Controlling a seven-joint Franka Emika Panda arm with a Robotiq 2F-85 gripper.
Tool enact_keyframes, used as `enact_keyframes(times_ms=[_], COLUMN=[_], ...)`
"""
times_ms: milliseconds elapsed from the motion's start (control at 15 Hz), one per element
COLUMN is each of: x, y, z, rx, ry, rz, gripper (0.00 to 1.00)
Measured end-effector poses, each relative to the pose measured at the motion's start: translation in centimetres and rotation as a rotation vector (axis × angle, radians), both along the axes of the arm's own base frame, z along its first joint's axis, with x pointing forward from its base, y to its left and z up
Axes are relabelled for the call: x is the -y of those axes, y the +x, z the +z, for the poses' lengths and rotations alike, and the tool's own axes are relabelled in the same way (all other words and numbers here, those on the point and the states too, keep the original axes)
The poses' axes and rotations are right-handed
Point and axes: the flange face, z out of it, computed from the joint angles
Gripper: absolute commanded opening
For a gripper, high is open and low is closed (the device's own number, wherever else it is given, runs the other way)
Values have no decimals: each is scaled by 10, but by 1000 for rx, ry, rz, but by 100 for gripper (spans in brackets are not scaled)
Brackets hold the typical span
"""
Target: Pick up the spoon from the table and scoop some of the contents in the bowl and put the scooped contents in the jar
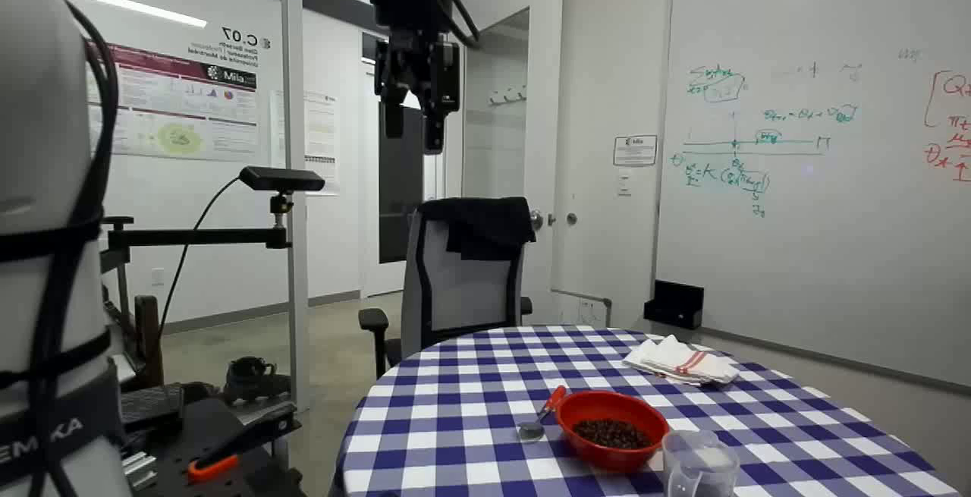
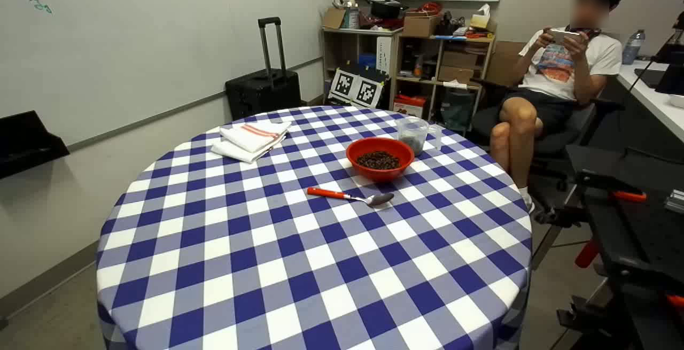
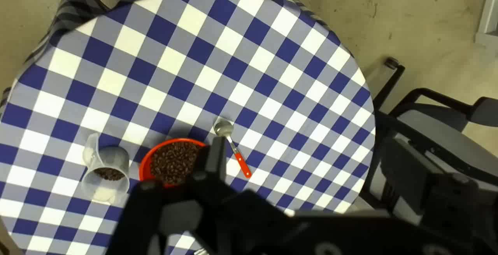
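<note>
The spoon [image 2: 327, 193] has an orange-red handle and a metal head. It lies on the checked table [image 2: 267, 275] beside the red bowl [image 2: 380, 172], which holds dark beans; the spoon [image 3: 242, 164] and bowl [image 3: 146, 167] also show in the wrist view. The clear jar [image 1: 699, 467] has a handle and stands close to the bowl. In the wrist view some dark beans lie inside the jar [image 3: 113, 157]. My gripper [image 1: 413, 140] is high above the table, fingers apart and empty. In the wrist view the gripper [image 3: 183, 165] covers part of the bowl.
A folded white cloth with red stripes [image 2: 251, 139] lies on the table. An office chair [image 1: 466, 277] stands at the table's edge. A person [image 2: 561, 67] sits beyond the table. A whiteboard [image 1: 804, 254] covers the wall.
</note>
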Motion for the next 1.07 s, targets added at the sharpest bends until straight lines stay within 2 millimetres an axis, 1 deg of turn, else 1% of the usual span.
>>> enact_keyframes(times_ms=[200,533,667,867,1067], x=[-2,-2,-1,-4,-14], y=[-1,-1,1,8,26], z=[-10,-12,-8,-1,-6], rx=[-25,-29,-18,19,34], ry=[4,4,1,-15,-55], rz=[3,3,4,13,32], gripper=[100,100,100,100,100])
